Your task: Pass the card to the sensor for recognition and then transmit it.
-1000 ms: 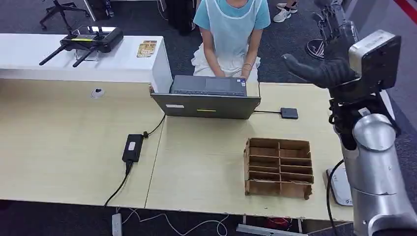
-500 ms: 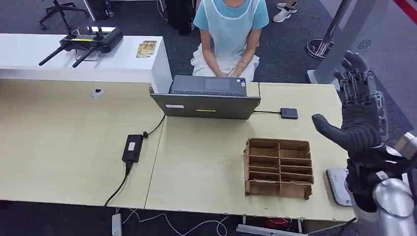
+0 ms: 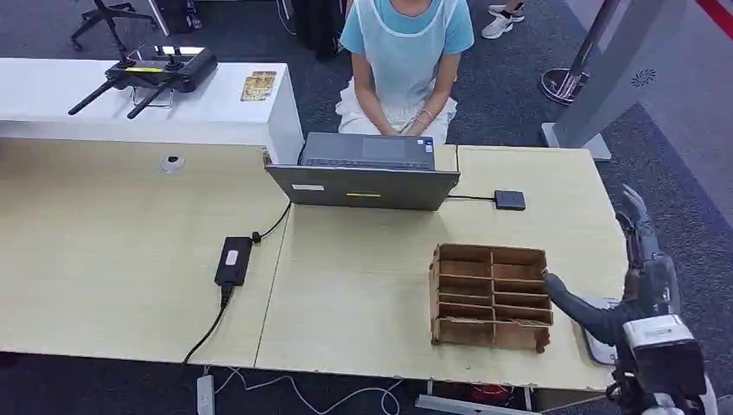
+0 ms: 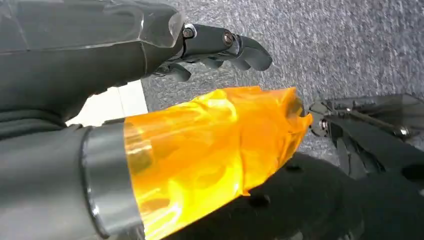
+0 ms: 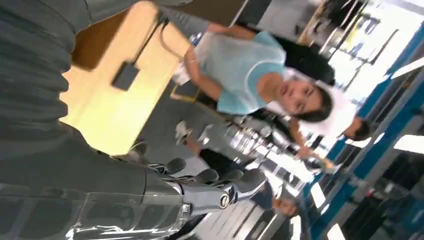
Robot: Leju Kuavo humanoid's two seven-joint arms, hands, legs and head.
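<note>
Head view, from the left: a white counter (image 3: pixel 216 112) butts against the far left edge of the desk (image 3: pixel 104 251) and carries a black device with antennas (image 3: pixel 156 69). The left half of the desk is broad open wood. A black power brick (image 3: pixel 233 259) lies near the seam between the two desk tops, and its cable runs off the near edge.

A grey laptop (image 3: pixel 363 177) stands at the far edge in the middle, with a person (image 3: pixel 406 52) seated behind it. Bare desk lies between the laptop and the near edge. Just right of the laptop a small black box (image 3: pixel 509 200) lies flat, joined to it by a thin wire.

A cardboard divider tray (image 3: pixel 435 294) sits close to the near edge, well apart from the black box. A flat white piece (image 3: pixel 596 333) lies at the desk's right near corner, partly covered by the arm. It may be the sensor, but too little of it shows to tell.

The right hand (image 3: pixel 635 281) hovers over that corner. It is spread, with its thumb reaching toward the tray's right wall and its fingers pointing away along the desk's right edge. It holds nothing. In the right wrist view the same hand (image 5: pixel 150 195) has its fingers (image 5: pixel 235 187) stretched out with nothing in them.

In the left wrist view the left hand (image 4: pixel 150 45) hangs over grey carpet. Its fingers are apart from the thumb, which is wrapped in orange film (image 4: pixel 210 150), and nothing lies between them.
</note>
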